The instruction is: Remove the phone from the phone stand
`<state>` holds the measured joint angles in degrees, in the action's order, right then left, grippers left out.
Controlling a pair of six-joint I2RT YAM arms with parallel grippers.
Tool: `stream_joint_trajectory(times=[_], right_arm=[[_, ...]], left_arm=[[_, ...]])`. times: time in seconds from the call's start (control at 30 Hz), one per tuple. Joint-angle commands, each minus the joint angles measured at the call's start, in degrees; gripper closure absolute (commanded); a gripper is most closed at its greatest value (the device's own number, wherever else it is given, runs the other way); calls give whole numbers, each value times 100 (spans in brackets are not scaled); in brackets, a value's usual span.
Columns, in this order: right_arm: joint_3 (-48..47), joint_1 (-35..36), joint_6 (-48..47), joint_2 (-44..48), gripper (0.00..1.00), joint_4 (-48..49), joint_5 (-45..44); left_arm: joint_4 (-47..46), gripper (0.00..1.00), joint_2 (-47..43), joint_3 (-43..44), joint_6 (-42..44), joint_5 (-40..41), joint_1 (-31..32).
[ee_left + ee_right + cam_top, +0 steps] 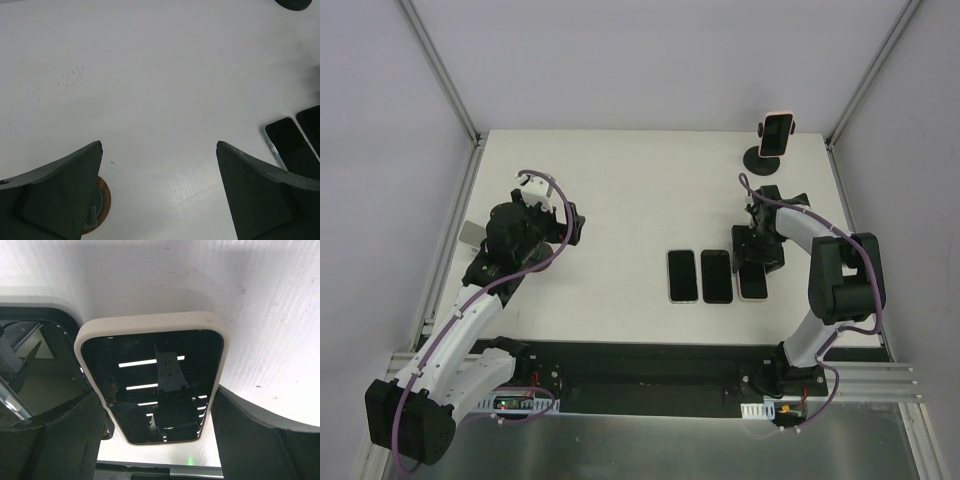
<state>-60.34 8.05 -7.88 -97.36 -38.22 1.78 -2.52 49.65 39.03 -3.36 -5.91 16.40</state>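
The right claw [757, 258] hangs low over the near right of the surface [620, 190], spread wide. Its fingers [50, 440] stand on either side of a pale-cased phone [152, 385] that lies flat and face up. The pads grip the case, but nothing is lifted. The left claw [160, 145] is spread and empty, over bare surface well to the left. A small brown disc [102, 200] peeks out from under one of its fingers.

From where I stand, the job looks unfinished. The upright phone [777, 134] sits in the phone stand [764, 158] at the far right corner, beyond the right claw and apart from it. I'd judge that what is left is to reach for that phone, grip it, lift it clear of the cradle and set it down. The right arm is the nearer one for that.

I count four phones. One is in the stand, and three lie side by side in a row at the near middle. The pale-cased one is at the right end under the claw, the middle phone [716, 276] is just beside it, and the left-end phone [682, 275] comes after that. There is one stand, one brown disc, and two arms with one claw each.
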Motion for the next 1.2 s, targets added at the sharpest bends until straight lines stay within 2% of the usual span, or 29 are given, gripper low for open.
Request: stream_joint_trajectory(times=[0.0, 0.23, 0.47, 0.67, 0.93, 1.03, 1.17], right_arm=[[-207, -41, -135, -134, 62, -160, -37], [-189, -49, -144, -231, 49, -81, -363], [-189, -49, -135, -248, 27, -63, -327], [-189, -41, -73, -152, 14, -28, -292], [-233, -41, 76, 138, 4, -54, -319], [-285, -41, 181, 768, 0, -72, -380], [-435, -102, 584, 1508, 4, -37, -844]], left_arm=[[-143, 5, -43, 17, 125, -112, -50], [-143, 5, -69, 26, 133, -129, -41], [-169, 5, -78, 17, 98, -173, -50], [-178, 5, -96, 17, 63, -200, -41], [-178, 5, -131, 9, 37, -226, -49], [-178, 5, -122, 17, 19, -252, -49], [-178, 5, -122, 17, -16, -279, -41]])
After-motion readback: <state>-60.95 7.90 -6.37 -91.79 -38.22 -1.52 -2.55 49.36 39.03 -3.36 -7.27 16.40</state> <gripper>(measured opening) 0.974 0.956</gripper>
